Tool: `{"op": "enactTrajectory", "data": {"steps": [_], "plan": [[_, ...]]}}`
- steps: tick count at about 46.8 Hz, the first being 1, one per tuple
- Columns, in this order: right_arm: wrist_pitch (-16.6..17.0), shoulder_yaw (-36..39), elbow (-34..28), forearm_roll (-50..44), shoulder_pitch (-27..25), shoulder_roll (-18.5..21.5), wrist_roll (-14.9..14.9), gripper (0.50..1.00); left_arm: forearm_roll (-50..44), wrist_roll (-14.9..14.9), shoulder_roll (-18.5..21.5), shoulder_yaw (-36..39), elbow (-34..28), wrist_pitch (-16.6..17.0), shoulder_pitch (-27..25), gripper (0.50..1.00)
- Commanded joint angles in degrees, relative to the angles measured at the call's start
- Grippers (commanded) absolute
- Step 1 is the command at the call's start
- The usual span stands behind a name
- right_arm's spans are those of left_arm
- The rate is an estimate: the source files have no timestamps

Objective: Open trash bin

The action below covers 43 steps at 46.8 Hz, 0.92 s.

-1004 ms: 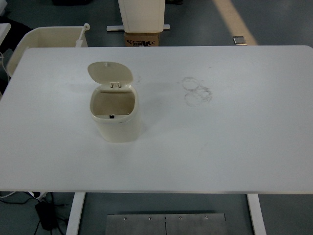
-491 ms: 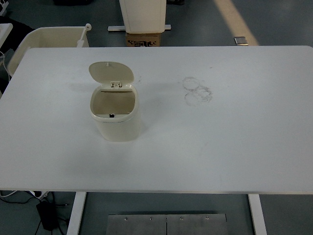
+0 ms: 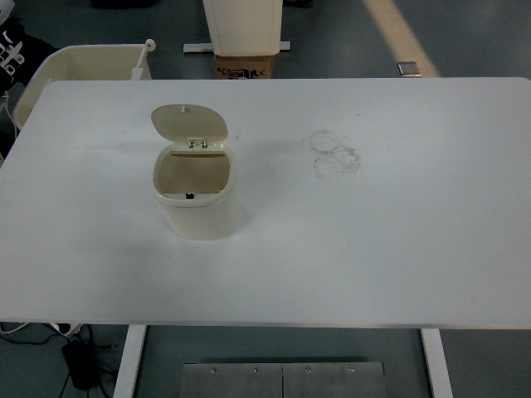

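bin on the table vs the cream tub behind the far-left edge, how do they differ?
The trash bin stands on the white table; the tub sits off it, beyond the far-left corner.
The trash bin has a hinged lid, flipped up; the tub shows no lid.
The trash bin is in full view; the tub is partly hidden by the table.
Both are cream plastic and open-topped.

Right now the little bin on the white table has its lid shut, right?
Not quite. The head view shows the bin on the white table with its lid open, tipped up and back so you can see inside.
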Motion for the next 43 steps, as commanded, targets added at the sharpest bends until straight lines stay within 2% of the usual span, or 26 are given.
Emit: {"op": "enactTrajectory", "data": {"steps": [1,14,43], "plan": [[0.01,0.00,0.00,-0.02,0.00,0.00,0.00,0.991,-0.11,0.01,-0.81,-1.08,0.18,0.22,1.58,1.000],[0.01,-0.09,0.00,-0.02,0.00,0.00,0.00,0.991,-0.20,-0.08,-2.75,-3.02,1.59,0.13,6.50,1.000],[0.01,0.00,0.00,-0.02,-0.18,0.00,0.44,0.991,-0.20,-0.08,-3.01,-3.90,1.59,0.04,8.00,1.000]]}}
